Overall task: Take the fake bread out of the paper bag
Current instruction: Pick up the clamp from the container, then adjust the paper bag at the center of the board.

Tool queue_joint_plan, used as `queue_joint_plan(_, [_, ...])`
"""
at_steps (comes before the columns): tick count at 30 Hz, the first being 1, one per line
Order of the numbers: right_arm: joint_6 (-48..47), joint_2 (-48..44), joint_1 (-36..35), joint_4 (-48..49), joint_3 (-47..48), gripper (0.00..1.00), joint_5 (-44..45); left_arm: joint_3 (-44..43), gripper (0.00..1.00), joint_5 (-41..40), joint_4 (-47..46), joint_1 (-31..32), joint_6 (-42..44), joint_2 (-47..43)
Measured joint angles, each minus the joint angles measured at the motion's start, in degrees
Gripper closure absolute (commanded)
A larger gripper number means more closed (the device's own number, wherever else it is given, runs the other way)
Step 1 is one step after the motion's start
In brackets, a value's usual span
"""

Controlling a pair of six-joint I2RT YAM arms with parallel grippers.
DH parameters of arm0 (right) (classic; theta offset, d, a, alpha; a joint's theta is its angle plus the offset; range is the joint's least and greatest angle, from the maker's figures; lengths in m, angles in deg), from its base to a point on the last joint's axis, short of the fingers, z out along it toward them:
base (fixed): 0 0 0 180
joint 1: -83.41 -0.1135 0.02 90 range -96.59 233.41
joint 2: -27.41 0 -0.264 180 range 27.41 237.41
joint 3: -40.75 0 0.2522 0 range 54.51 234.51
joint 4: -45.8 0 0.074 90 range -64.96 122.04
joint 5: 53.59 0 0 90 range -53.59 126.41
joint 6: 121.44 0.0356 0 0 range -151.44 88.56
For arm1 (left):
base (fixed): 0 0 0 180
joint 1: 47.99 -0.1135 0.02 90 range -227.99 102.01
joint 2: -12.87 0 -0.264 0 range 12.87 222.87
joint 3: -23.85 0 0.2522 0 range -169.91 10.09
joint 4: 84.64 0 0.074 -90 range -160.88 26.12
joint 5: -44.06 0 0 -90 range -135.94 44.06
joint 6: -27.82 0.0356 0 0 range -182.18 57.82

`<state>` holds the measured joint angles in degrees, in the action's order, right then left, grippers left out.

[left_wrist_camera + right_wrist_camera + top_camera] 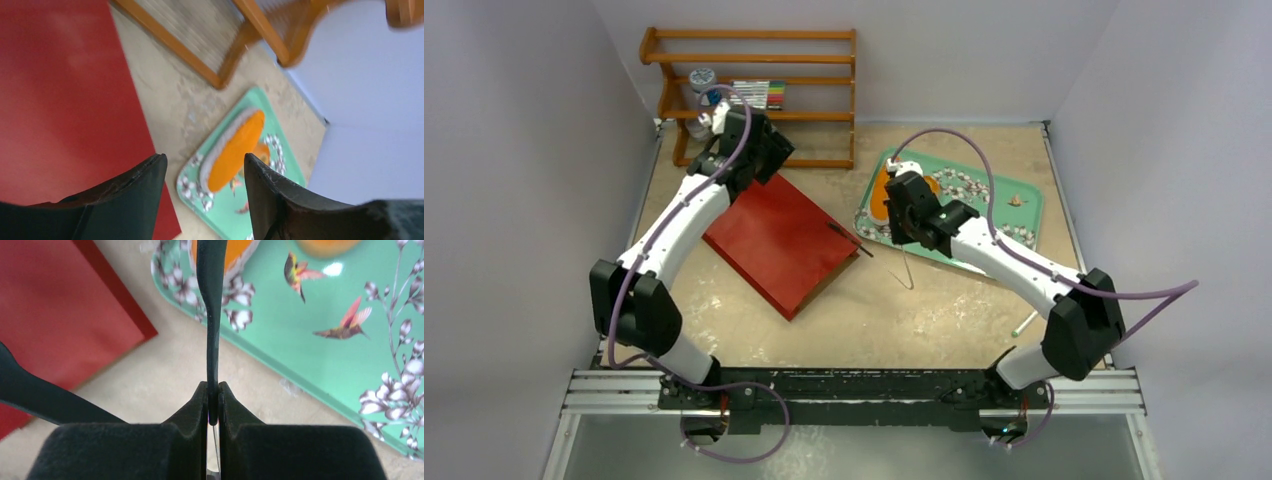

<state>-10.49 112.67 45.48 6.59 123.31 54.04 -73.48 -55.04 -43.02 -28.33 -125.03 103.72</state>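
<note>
We had the left gripper (pixel 204 160) gaping empty at the far edge of the paper bag (pixel 774 240), the right gripper (pixel 213 389) pinched on a thin black strip (pixel 212 315); the fake bread (pixel 235 150) lay on the green tray (pixel 320 360).

even, bright light; left wrist view motion-blurred, glare spot on the tray (pixel 280 305).
</note>
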Motion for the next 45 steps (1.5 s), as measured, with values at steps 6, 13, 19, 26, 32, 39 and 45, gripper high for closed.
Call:
queue_joint_plan(6, [1.42, -4.28, -2.6, -4.28, -5.33, 0.91, -0.33, 1.81, 0.34, -6.16, 3.23, -8.26, 0.48, -2.62])
queue_joint_plan(13, [4.61, -5.7, -7.96, -6.82, -10.82, 0.89, -1.03, 3.48, 0.26, -13.25, 11.13, -18.36, 0.48, -3.98])
queue_joint_plan(19, [6.8, -5.33, -11.63, -9.05, -14.29, 0.88, -2.62, 10.16, 0.22, -13.14, 11.28, -26.47, 0.42, -6.05])
queue_joint_plan(26, [8.68, -0.87, -13.14, -8.59, -14.36, 0.87, -4.92, 14.8, 0.21, -9.94, 9.84, -31.34, -0.37, -5.01])
queue_joint_plan(32, [9.14, -0.35, -13.18, -8.02, -14.82, 0.86, -5.77, 18.51, 0.2, -5.53, 5.09, -34.03, -2.8, -1.55])
queue_joint_plan(39, [9.49, -0.07, -13.44, -7.21, -14.82, 0.86, -6.88, 19.74, 0.2, -3.02, -1.03, -35.6, -5.95, 2.36])
queue_joint_plan(45, [9.49, 1.14, -13.46, -7.04, -14.82, 0.86, -7.26, 19.71, 0.2, -2.49, -4.83, -36.65, -8.07, 4.81])
